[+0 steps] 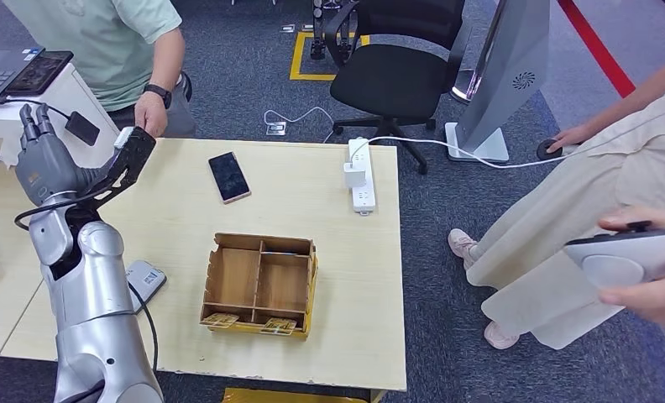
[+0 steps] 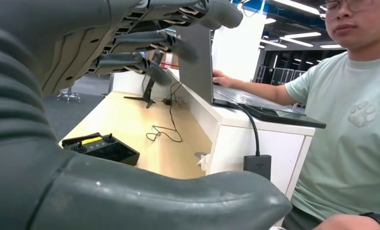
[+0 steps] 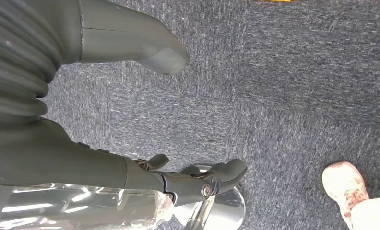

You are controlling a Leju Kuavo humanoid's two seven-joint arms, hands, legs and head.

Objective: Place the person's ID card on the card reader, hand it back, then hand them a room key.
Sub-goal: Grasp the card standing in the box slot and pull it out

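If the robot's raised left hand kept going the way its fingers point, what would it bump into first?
Probably the raised white counter with the laptop: the left hand's fingers point toward it. Depth is hard to judge from above.

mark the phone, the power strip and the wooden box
phone (image 1: pixel 229 176), head view, middle of its dark screen
power strip (image 1: pixel 362 185), head view, white body just below the plugged-in adapter
wooden box (image 1: pixel 236 277), head view, floor of its large left compartment
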